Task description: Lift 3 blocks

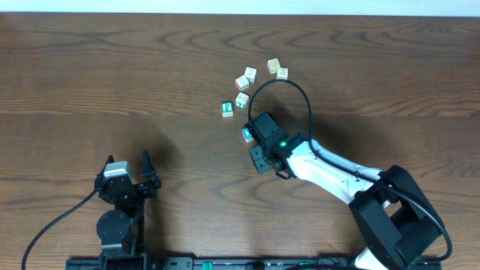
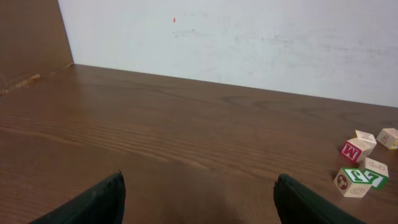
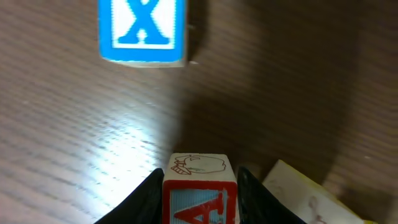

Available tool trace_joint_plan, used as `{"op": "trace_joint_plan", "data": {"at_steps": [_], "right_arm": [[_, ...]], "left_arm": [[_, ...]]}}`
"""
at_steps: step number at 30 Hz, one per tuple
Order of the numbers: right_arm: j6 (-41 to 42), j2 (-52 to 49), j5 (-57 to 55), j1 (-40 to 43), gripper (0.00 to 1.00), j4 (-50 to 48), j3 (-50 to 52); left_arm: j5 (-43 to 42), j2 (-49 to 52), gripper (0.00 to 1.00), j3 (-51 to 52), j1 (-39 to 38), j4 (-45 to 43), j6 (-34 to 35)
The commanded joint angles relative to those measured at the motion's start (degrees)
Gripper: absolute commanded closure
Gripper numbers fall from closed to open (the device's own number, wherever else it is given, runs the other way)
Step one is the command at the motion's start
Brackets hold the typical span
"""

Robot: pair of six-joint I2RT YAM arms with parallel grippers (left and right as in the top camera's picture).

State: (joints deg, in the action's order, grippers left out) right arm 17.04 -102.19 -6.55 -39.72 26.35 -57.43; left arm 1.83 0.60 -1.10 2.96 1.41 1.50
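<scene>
Nearest me, at the table's front edge, the left gripper (image 2: 199, 208) hangs wide open with nothing between its fingers. To its right, the right arm reaches in toward the middle of the wooden table (image 1: 90, 75). On its wrist camera I see the right gripper (image 3: 200, 186) partly closed, one dark finger pressed against each side of the red "A" block (image 3: 200, 202). I cannot tell whether the block is off the table. A pale block (image 3: 301, 193) lies just beside the right-hand finger. Just beyond the gripper sits the blue "X" cube (image 3: 143, 31), flat on the wood. Farther back is the green-faced cube (image 1: 227, 109), with a cream block with teal print (image 1: 241, 100) just beside it. Farthest are four more pale blocks (image 1: 242, 82) in a loose cluster, their marks too small to read.
</scene>
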Motion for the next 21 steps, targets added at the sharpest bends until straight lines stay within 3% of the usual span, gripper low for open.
{"op": "trace_joint_plan", "data": {"at_steps": [1, 10, 15, 21], "right_arm": [[2.3, -0.2, -3.1, -0.4, 0.65, 0.1, -1.0], [4.4, -0.2, -5.8, -0.4, 0.62, -0.3, -1.0], [3.9, -0.2, -5.9, -0.5, 0.47, -1.0, -1.0], [2.2, -0.1, -2.8, -0.5, 0.44, -1.7, -1.7]], "left_arm": [[0.3, -0.3, 0.23, 0.9, 0.1, 2.4, 0.1], [0.3, -0.3, 0.23, 0.9, 0.1, 2.4, 0.1], [0.3, -0.3, 0.23, 0.9, 0.1, 2.4, 0.1], [0.3, -0.3, 0.23, 0.9, 0.1, 2.4, 0.1]]}}
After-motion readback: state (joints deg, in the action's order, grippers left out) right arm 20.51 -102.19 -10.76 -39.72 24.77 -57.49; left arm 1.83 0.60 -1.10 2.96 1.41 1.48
